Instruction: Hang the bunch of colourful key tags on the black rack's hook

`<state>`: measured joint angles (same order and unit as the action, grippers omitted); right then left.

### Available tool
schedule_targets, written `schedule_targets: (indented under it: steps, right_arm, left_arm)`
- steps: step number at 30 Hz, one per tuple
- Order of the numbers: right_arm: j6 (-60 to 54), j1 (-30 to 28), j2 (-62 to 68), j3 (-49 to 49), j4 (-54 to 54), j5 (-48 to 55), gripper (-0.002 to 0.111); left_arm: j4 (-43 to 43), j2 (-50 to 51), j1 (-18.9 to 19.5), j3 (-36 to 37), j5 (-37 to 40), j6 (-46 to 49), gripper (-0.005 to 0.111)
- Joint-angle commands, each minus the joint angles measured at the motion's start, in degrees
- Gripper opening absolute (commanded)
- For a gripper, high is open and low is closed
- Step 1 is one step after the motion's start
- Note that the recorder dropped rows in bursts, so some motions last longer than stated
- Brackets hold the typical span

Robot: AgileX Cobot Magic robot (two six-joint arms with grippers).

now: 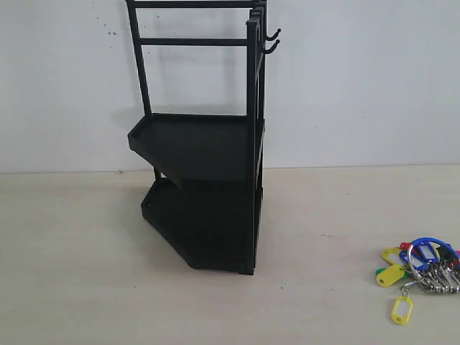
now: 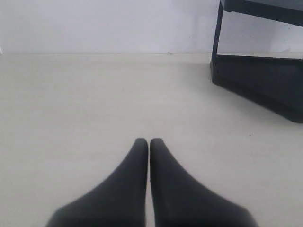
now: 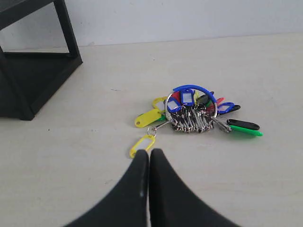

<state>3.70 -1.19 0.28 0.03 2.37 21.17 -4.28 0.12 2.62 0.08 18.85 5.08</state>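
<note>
My right gripper is pressed together and empty, well short of the colourful key tag bunch on its blue-sheathed silver ring. My left gripper is closed too. From outside, the bunch lies at four o'clock from the tall black metal rack, and the frame edges clip both.

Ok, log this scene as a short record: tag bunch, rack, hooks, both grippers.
black rack: upright on the table, two trays
hooks: two at its top right, bare
key tag bunch: lying right of the rack in the exterior view, unheld
left gripper: shut, holding nothing
right gripper: shut, holding nothing, tips well short of the bunch
</note>
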Motion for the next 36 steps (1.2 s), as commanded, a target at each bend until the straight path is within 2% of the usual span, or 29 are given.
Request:
schedule_targets:
  steps: [1, 17, 20, 23, 26, 27, 31, 36]
  right_arm:
    - [0.2, -0.4, -0.3, 0.0, -0.1, -0.9, 0.000]
    - [0.2, -0.4, -0.3, 0.0, -0.1, -1.1, 0.000]
    - [0.2, -0.4, -0.3, 0.0, -0.1, -3.8, 0.000]
    - [0.2, -0.4, -0.3, 0.0, -0.1, -15.3, 0.000]
    - [-0.1, -0.4, -0.3, 0.0, 0.1, -41.8, 0.000]
    - [-1.2, -0.4, -0.3, -0.2, 1.4, -44.7, 0.000]
    - [-19.4, -0.4, 4.0, -13.6, 9.3, -26.2, 0.000]
    - [-20.8, -0.4, 20.0, -30.0, 9.3, -9.1, 0.000]
  left_arm:
    - [-0.4, -0.1, 0.1, -0.1, -0.9, -0.6, 0.004]
    - [-0.4, -0.1, 0.1, -0.1, -0.9, -0.6, 0.004]
    - [-0.4, -0.1, 0.1, -0.1, -0.9, -0.6, 0.004]
    - [-0.4, -0.1, 0.1, -0.1, -0.9, -0.6, 0.004]
    - [-0.4, -0.1, 0.1, -0.1, -0.9, -0.6, 0.004]
    - [-0.4, -0.1, 0.1, -0.1, -0.9, -0.6, 0.004]
    - [-0.4, -0.1, 0.1, -0.1, -0.9, -0.6, 0.004]
    - [-0.4, -0.1, 0.1, -0.1, -0.9, -0.6, 0.004]
